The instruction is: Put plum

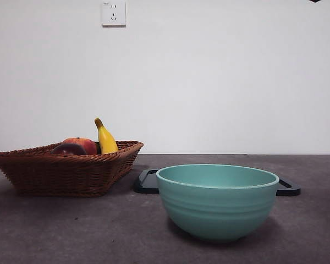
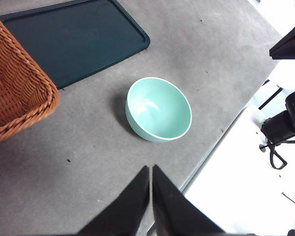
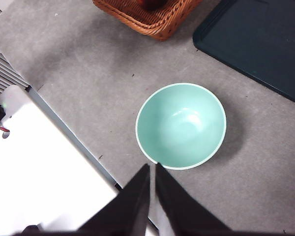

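A: So, how many of each?

B: One wicker basket (image 1: 66, 173), one teal bowl (image 1: 217, 201), one dark tray (image 2: 73, 37). In the basket: one plum (image 1: 67, 149), dark, against the near rim, one apple (image 1: 83, 144) touching it, one banana (image 1: 105, 138) upright behind.

A: And the grippers?

B: Two. The left gripper (image 2: 151, 173) and the right gripper (image 3: 152, 170) hang above the table, jaws pressed together, holding nothing.

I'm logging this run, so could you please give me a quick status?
Left gripper and right gripper high above table, jaws shut, empty. Plum in basket beside apple and banana. Bowl empty; path clear.
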Controlling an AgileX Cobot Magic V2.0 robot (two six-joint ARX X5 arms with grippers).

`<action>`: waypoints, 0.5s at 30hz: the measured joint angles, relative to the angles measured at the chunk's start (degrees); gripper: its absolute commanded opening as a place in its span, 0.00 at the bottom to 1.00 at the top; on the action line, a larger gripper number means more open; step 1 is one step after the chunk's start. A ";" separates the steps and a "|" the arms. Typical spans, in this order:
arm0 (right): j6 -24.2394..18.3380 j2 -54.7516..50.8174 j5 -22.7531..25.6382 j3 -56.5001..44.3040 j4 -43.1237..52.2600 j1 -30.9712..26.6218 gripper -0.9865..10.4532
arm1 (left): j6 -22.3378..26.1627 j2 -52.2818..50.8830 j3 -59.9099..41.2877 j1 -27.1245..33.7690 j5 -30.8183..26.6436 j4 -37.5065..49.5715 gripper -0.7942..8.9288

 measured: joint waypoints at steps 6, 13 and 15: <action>0.00 0.00 0.00 0.00 0.00 0.00 0.09 | 3.08 -3.45 0.00 1.79 -0.68 7.91 0.09; 0.00 0.00 0.00 0.00 0.00 0.00 0.09 | 2.67 -12.57 -5.03 8.63 -14.25 33.48 0.09; 0.00 0.00 0.00 0.00 0.00 0.00 0.09 | 2.32 -16.06 -8.79 10.14 -20.04 40.02 0.09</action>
